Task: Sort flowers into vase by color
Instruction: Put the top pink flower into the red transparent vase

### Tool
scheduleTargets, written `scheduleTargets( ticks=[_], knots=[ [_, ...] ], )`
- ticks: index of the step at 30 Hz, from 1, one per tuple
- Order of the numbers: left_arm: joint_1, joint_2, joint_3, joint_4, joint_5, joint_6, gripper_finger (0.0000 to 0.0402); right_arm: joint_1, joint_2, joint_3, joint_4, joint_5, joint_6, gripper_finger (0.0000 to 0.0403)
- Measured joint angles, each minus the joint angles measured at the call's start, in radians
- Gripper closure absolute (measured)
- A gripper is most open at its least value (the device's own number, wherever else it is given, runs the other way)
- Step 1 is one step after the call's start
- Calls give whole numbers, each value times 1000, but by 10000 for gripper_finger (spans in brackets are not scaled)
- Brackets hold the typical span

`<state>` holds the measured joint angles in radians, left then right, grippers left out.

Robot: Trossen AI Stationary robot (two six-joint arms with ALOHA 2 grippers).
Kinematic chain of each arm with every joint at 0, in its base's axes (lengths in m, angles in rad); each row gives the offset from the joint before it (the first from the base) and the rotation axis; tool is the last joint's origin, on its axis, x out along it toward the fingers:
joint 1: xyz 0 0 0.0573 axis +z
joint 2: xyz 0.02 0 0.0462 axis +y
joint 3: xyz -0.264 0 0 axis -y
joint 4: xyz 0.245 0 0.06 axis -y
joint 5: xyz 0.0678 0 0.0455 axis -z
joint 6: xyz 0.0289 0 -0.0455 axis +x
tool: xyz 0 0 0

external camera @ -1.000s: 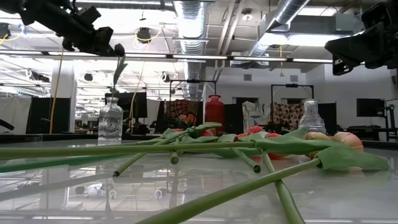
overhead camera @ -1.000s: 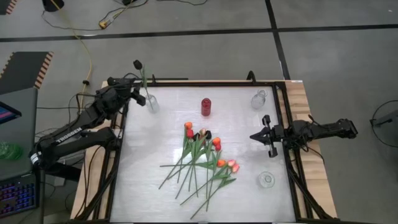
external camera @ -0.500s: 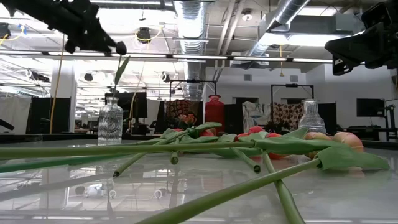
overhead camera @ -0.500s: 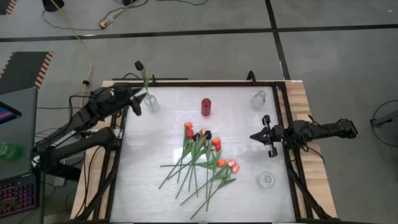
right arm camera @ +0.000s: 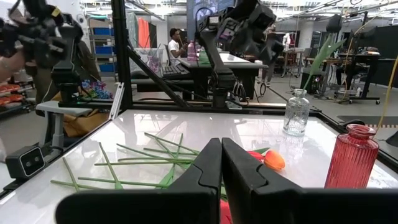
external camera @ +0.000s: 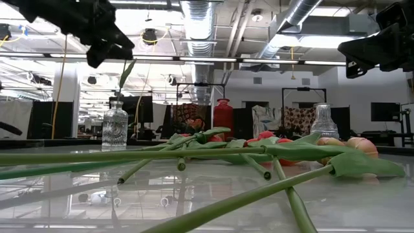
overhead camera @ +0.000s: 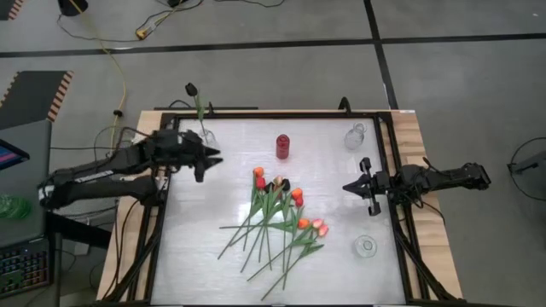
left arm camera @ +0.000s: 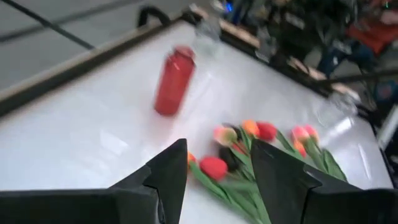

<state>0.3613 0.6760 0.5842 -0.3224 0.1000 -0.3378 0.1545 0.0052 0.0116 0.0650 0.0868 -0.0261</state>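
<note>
A black tulip [overhead camera: 190, 89] stands with its stem in the clear vase [overhead camera: 207, 139] at the table's far left. The other tulips [overhead camera: 277, 217], red, orange, pink and two black, lie in a heap at mid-table, stems toward the near edge. The red vase [overhead camera: 282, 146] stands at the far middle. My left gripper [overhead camera: 211, 160] hovers open just near-side of the clear vase, pointing right at the heap [left arm camera: 249, 134]. It is high up in the low view [external camera: 107, 48]. My right gripper [overhead camera: 345, 187] waits shut by the right edge, aimed at the heap [right arm camera: 267, 160].
Two more clear vases stand on the right side, one at the far end [overhead camera: 355, 136] and one at the near end [overhead camera: 366, 247]. A black frame [overhead camera: 166, 213] rims the white table. Bare table lies left of the heap and along the near edge.
My left gripper has drawn away from the clear vase, moving toward the near edge and the right, and has turned to point at the heap. The black tulip stays standing in the vase. My right arm has kept still.
</note>
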Motion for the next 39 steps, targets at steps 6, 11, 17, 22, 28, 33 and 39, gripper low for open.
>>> scheduleTargets(
  ticks=[6, 11, 17, 22, 28, 33, 39],
  knots=[
    [-147, 146, 0, 99, -61, -38, 237, 0, 0, 0, 0, 0, 0, 362],
    [-239, 279, 0, 253, -62, -88, 237, 0, 0, 0, 0, 0, 0, 362],
    [-326, 441, 0, 404, -62, -160, 237, 0, 0, 0, 0, 0, 0, 362],
    [-372, 572, 4, 502, -62, -228, 237, 0, 0, 0, -1, 0, 0, 362],
    [-412, 743, 100, 507, -63, -249, 237, 0, 0, 0, -3, 0, 0, 362],
    [-429, 883, 234, 431, -62, -249, 237, 0, 0, 0, -5, 0, 0, 362],
    [-430, 1011, 415, 182, -62, -273, 237, 0, 0, 0, -5, 0, 0, 362]
  ],
)
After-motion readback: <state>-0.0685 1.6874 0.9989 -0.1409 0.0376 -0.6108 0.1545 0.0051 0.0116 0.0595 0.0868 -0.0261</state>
